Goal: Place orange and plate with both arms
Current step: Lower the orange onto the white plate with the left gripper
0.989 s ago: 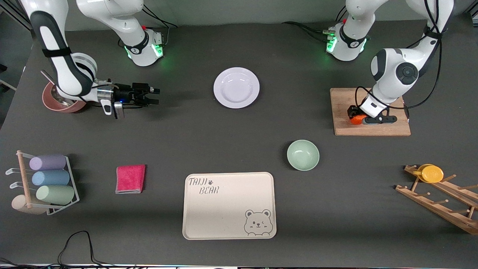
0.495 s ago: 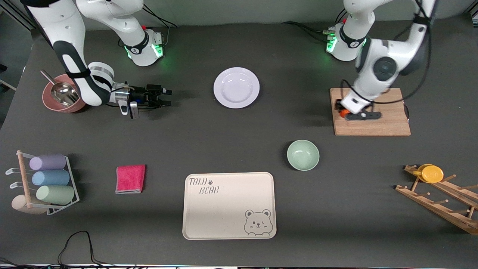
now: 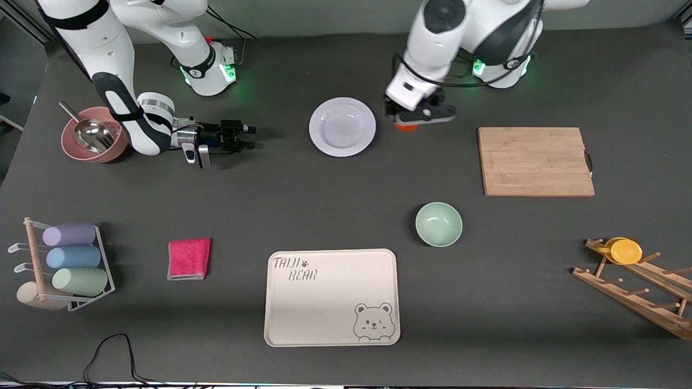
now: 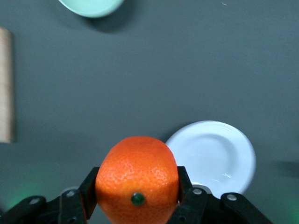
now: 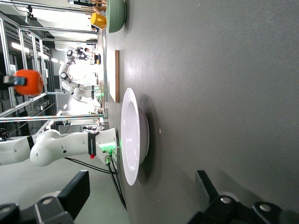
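Note:
The pale lavender-white plate (image 3: 342, 127) lies on the dark table between the two arm bases. My left gripper (image 3: 406, 122) is shut on the orange (image 3: 405, 127) and holds it up in the air beside the plate's rim, toward the left arm's end. In the left wrist view the orange (image 4: 137, 179) sits between the fingers (image 4: 89, 185), with the plate (image 4: 212, 156) below. My right gripper (image 3: 250, 137) is open and empty, low over the table, pointing at the plate from the right arm's end. The right wrist view shows the plate (image 5: 132, 137) edge-on and the orange (image 5: 28, 82).
A wooden cutting board (image 3: 535, 161) lies toward the left arm's end. A mint-green bowl (image 3: 438, 223) and a cream bear tray (image 3: 331, 296) lie nearer the camera. A pink bowl with a scoop (image 3: 91, 138), a red cloth (image 3: 188, 258), a cup rack (image 3: 65, 265) and a wooden rack (image 3: 638, 281) stand around.
My left gripper has lifted the orange off the cutting board and carried it to beside the plate. My right gripper has moved a little closer to the plate.

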### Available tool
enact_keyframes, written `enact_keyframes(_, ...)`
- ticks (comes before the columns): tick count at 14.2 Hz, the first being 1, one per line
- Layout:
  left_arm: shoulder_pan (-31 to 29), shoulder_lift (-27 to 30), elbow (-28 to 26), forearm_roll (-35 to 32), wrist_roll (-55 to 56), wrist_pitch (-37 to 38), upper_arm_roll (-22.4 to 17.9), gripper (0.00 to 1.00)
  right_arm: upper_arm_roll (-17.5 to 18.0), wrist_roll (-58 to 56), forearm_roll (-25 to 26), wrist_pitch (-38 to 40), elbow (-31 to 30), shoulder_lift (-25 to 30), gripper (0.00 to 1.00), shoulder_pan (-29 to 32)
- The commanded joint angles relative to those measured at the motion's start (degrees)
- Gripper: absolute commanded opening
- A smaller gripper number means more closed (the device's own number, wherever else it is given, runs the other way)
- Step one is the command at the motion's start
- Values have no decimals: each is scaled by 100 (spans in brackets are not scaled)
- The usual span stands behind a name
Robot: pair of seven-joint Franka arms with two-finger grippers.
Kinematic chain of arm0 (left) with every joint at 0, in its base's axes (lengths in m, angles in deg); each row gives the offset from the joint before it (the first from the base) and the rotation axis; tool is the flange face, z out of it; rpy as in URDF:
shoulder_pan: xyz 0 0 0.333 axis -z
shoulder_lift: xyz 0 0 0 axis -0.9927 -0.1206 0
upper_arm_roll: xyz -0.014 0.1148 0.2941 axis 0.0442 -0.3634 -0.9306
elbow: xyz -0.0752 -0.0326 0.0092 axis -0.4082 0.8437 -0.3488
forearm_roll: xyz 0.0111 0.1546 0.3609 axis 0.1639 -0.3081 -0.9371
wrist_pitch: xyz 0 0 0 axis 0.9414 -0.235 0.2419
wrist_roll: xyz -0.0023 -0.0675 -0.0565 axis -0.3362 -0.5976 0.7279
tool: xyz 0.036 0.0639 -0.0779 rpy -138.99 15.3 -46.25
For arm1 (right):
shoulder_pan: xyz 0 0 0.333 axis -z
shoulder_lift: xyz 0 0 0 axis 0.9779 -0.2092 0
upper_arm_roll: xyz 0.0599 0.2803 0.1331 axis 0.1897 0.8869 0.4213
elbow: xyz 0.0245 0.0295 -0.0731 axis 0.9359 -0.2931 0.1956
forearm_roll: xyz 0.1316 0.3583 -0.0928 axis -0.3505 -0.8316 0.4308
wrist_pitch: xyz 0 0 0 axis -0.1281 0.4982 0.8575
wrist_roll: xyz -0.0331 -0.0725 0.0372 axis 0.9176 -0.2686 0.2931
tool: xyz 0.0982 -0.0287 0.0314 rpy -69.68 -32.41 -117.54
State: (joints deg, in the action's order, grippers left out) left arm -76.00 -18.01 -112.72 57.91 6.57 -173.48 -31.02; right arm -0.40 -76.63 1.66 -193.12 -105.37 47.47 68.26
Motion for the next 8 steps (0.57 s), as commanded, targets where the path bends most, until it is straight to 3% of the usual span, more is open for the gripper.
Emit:
enact_keyframes(1, 881, -1170, 664, -865, 1636, -192, -54, 0, 10, 19, -184, 49, -37, -49, 93, -35)
enact_keyframes(3, 1418, -1890, 753, -1664, 2771, -701, -62, 0, 37, 38, -184, 49, -37, -49, 92, -35)
enact_keyframes(6, 1744, -2918, 1077, -2790, 3871, -941, -80, 0, 37, 38, -193, 41, -28, -84, 87, -26)
enact_keyframes(8, 1999, -3464, 1359, -3353, 4513, -941, -106, 0, 37, 38, -193, 41, -28, -93, 76, -26)
